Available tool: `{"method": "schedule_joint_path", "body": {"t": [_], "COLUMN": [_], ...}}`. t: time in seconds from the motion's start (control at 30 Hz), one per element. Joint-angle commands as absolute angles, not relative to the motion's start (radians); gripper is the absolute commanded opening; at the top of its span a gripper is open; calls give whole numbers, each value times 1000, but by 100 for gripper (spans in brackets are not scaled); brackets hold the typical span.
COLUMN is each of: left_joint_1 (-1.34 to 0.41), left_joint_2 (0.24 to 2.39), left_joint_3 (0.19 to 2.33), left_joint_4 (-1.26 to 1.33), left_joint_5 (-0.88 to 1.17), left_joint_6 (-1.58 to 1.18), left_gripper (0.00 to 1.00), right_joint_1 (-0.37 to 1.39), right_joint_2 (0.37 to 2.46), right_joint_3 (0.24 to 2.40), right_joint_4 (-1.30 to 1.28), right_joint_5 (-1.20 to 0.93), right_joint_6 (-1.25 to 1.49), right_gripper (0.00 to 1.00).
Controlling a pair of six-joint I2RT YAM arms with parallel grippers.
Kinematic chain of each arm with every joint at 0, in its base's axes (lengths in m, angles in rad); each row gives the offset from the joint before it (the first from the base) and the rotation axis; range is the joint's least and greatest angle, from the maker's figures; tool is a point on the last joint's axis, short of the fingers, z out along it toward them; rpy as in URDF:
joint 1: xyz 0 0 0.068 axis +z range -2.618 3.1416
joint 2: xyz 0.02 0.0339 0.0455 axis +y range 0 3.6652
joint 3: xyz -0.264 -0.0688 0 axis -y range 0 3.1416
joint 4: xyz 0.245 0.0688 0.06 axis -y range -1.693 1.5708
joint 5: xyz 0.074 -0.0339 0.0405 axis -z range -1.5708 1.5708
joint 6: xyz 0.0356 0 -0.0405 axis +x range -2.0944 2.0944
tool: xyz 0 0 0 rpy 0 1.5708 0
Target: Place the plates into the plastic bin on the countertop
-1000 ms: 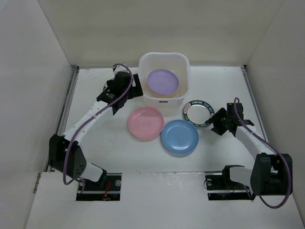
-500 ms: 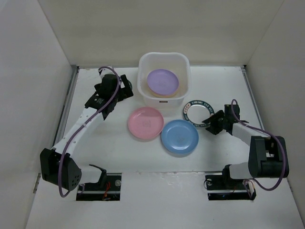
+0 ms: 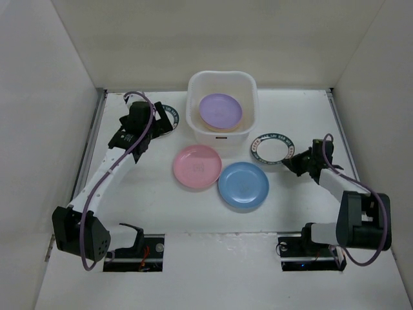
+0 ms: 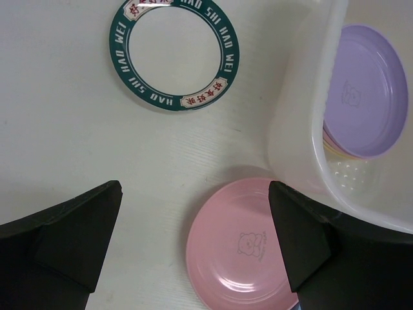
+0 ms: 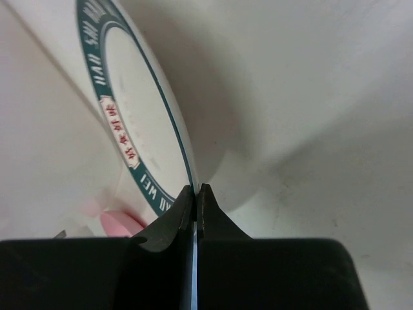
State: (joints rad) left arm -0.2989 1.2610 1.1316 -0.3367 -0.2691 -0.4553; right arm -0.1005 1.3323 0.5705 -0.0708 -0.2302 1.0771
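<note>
The plastic bin [image 3: 222,84] stands at the back centre of the countertop [image 3: 129,187] with a lilac plate [image 3: 220,110] on top of others inside. A pink plate [image 3: 197,166] and a blue plate [image 3: 243,185] lie in front of it. My right gripper [image 3: 294,161] is shut on the near rim of a white plate with a dark patterned rim [image 3: 271,148]; in the right wrist view its jaws [image 5: 195,194] pinch that plate's edge [image 5: 139,123]. My left gripper [image 3: 143,132] hovers open, left of the bin, beside a second patterned plate [image 3: 166,120]. The left wrist view shows that plate [image 4: 174,55] and the pink plate [image 4: 248,248].
White walls [image 3: 45,97] enclose the countertop on three sides. The bin wall [image 4: 303,116] is close on the right of my left gripper. Both arm bases sit at the near edge.
My right gripper has closed on the patterned plate's rim and the plate has shifted slightly back and right. The left arm has swung left away from the bin, uncovering the second patterned plate.
</note>
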Motion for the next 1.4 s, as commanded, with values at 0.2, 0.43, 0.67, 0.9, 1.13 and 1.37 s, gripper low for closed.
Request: {"method": "schedule_joint_path", "body": {"t": [0.2,0.43,0.67,0.9,1.13,1.37], "left_joint_1": [-291,-268,-246,-249,-272,-301], "left_joint_2": [1256,1247,1197,1134,1049,997], "left_joint_3": [1147,1135,1062,957,865,790], "left_joint_4": [-325,-344,-367,-391,-419,-423], "left_joint_5": [-256,-256,-255,-210,-204,-173], "left_joint_6": [-476,-497,-525,-587,-646,-715], "left_gripper": [100,100,100,100,100,100], "right_joint_1": [-206,-131,105,281,349,367], "right_joint_2": [958,928,1164,1495,1738,1948], "right_joint_3": [672,938,1267,1535,1718,1906], "right_joint_4": [-382,-420,-388,-399,-396,-432], "right_joint_5": [-9,43,69,28,35,32], "right_joint_6": [1074,1043,937,812,752,724], "right_gripper": [0,0,0,0,0,1]}}
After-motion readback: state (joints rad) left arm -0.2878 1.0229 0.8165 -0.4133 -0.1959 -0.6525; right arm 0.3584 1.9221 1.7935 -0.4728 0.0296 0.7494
